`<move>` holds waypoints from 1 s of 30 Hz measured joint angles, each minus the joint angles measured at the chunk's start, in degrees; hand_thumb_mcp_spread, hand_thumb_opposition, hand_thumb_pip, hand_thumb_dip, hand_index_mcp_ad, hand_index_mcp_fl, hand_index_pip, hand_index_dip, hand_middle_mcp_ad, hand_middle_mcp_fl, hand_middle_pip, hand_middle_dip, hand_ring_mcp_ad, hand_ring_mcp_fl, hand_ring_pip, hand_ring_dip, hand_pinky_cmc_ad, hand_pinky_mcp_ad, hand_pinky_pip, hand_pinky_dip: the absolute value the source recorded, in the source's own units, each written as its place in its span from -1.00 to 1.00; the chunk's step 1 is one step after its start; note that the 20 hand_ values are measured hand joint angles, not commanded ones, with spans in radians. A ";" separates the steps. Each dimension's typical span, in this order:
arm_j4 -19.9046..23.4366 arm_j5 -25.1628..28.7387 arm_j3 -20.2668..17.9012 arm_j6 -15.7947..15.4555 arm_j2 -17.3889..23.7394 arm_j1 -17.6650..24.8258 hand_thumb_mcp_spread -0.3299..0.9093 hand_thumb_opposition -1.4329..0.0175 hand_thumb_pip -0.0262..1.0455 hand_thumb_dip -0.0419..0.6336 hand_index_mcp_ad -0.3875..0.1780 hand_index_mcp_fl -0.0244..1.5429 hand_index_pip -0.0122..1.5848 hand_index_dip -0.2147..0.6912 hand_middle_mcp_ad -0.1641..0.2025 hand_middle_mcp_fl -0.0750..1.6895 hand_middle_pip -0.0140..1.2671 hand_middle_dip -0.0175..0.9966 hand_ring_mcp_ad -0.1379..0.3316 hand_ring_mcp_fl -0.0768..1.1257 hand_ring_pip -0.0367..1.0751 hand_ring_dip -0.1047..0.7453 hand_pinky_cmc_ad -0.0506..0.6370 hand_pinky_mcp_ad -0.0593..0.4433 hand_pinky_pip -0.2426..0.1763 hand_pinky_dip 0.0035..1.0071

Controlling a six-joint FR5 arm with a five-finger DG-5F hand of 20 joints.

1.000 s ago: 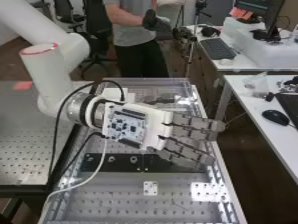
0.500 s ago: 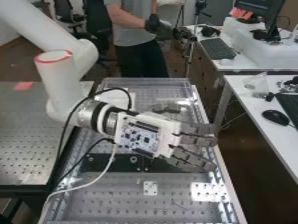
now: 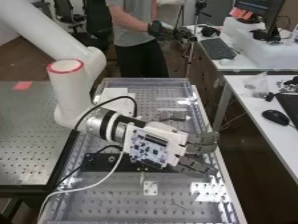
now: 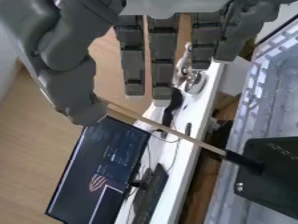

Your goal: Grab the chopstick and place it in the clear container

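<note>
The hand hangs open, fingers straight and thumb held apart, with nothing gripped. Over the last second it has swung toward the bench's near end and tipped downward, covering more of the black plate; that looks like lining up for the grasp, which is still to be made. Its segments are matt dark grey and blocky; a flat circuit board sits on the smooth white shell.

Just off the thumb's tip is the free end of the chopstick, slim, straight, pale wood; whether they touch I cannot tell. It slants away from the hand to a black sleeve at the plate. Farther out spreads the perforated metal worktop, glossy with reflections.
</note>
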 joint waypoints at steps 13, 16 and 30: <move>3.89 -2.12 1.85 12.18 -4.00 -0.19 0.14 -0.07 0.54 0.04 0.26 -0.69 0.28 -0.51 0.34 -0.32 -0.42 -0.02 0.43 -0.47 -0.81 -0.37 -0.32 -0.10 -0.28 -0.38; 4.09 -2.17 2.34 12.39 -4.28 -0.06 0.15 -0.08 0.50 0.04 0.18 -0.66 0.33 -0.51 0.36 -0.26 -0.39 -0.03 0.43 -0.40 -0.81 -0.32 -0.23 -0.10 -0.30 -0.47; 2.38 0.27 3.46 8.82 -4.48 -0.19 0.25 -0.11 0.43 0.04 0.10 -0.61 0.44 -0.51 0.36 -0.23 -0.31 0.01 0.40 -0.27 -0.80 -0.27 -0.02 -0.10 -0.31 -0.63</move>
